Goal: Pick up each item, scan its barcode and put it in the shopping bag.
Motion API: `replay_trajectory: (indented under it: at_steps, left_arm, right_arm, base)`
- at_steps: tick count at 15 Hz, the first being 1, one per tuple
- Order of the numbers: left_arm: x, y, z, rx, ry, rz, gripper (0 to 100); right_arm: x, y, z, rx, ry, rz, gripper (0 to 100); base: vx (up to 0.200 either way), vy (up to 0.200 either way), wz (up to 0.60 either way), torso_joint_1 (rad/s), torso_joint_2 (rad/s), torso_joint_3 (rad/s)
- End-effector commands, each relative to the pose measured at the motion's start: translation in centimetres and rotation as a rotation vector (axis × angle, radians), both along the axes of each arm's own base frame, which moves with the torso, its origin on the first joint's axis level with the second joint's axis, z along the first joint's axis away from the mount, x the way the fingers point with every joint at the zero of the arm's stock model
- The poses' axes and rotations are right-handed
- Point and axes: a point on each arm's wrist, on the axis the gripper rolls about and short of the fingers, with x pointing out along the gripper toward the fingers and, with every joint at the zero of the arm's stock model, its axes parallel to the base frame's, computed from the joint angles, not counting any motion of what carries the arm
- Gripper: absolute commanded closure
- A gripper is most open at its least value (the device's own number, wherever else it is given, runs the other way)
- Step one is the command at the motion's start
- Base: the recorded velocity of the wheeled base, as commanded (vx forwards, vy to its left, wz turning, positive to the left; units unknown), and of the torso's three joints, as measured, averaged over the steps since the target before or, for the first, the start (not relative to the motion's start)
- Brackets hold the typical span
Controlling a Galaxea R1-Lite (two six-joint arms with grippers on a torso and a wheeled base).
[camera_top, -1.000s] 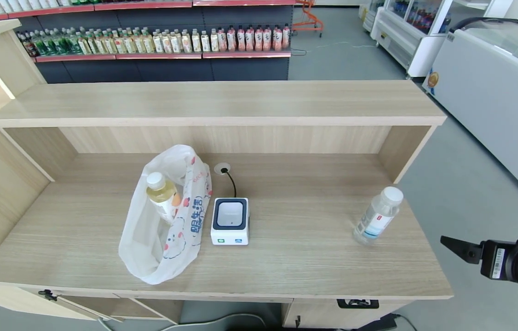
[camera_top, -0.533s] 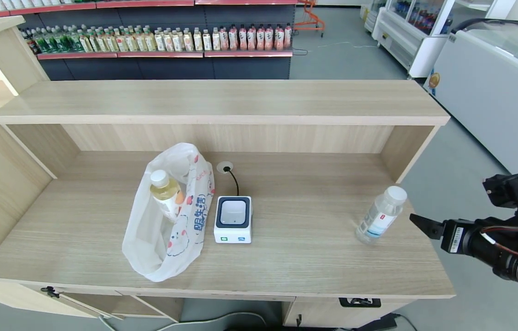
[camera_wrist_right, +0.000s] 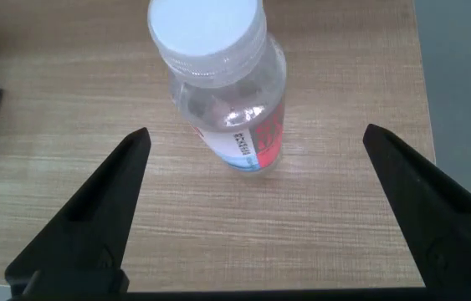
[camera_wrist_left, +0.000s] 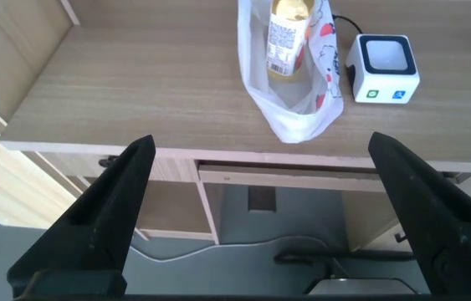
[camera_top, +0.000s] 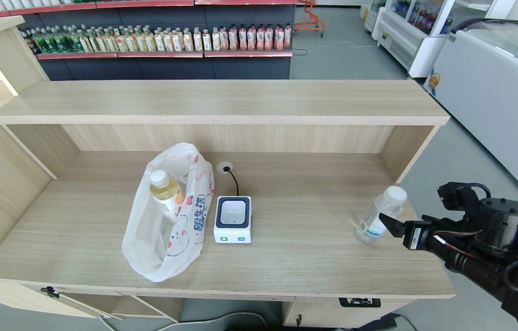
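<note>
While drink shelves and freezers line the shop behind, I see the wooden table ahead. My right pincer gapes wide just short of the upright water bottle near the table's right edge. Well to the left, the shopping bag holds a tea bottle, with the scanner just beside it. My left pincer, also wide, hangs off the near edge.

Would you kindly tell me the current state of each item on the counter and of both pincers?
Water bottle: upright, capped, on the counter.
Bag: open, slumped on the counter.
Tea bottle: upright, capped, inside the bag.
Scanner: face up, cable attached.
Left pincer: open, empty.
Right pincer: open, beside the water bottle, not gripping.
</note>
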Motion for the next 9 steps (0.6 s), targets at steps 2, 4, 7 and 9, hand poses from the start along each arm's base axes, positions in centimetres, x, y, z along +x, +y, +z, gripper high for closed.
replay_trajectory:
  at_steps: [2, 4, 7, 9]
  left_arm:
    - [0.0, 0.0, 0.0, 0.001, -0.001, 0.000, 0]
    - [0.0, 0.0, 0.0, 0.001, 0.001, 0.000, 0]
    - [0.0, 0.0, 0.0, 0.001, -0.001, 0.000, 0]
    - [0.0, 0.0, 0.0, 0.001, -0.001, 0.000, 0]
  right_arm:
    - [1.3, 0.8, -1.9, -0.018, 0.038, 0.026, 0]
    - [2.2, 1.6, -2.1, -0.023, 0.003, 0.044, 0]
    - [3.4, 2.5, -2.4, -0.043, -0.021, 0.071, 0]
    - [4.2, 3.0, -2.9, -0.046, -0.025, 0.078, 0]
  base:
    - [0.000, 0.000, 0.00, 0.000, 0.00, 0.000]
    - [0.000, 0.000, 0.00, 0.000, 0.00, 0.000]
    - [0.000, 0.000, 0.00, 0.000, 0.00, 0.000]
    - [0.000, 0.000, 0.00, 0.000, 0.00, 0.000]
